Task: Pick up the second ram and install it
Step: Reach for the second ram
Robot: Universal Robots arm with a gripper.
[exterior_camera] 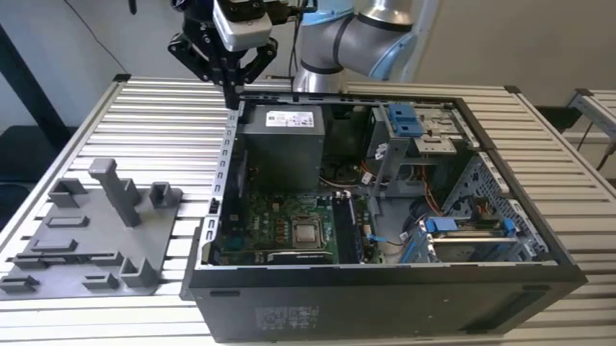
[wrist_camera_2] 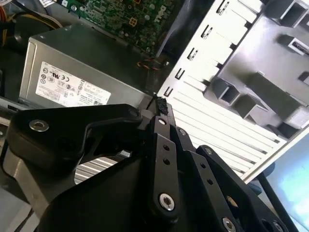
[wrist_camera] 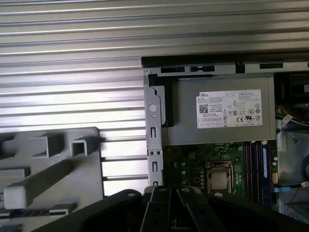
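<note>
The gripper (wrist_camera_2: 160, 107) is partly cut off in the second wrist view.

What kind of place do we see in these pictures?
Probably a robotics lab or a test bench for computer assembly, not a home. A robot arm is at an open computer case, which lies on a ribbed metal table, with a grey plastic tray beside it.

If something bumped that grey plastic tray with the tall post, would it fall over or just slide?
It would probably slide, not tip: the grey plastic tray lies flat and wide on the ribbed metal table. It looks like stiff, light plastic, so a small bump might shift it. Its tall post might catch a knock first.
</note>
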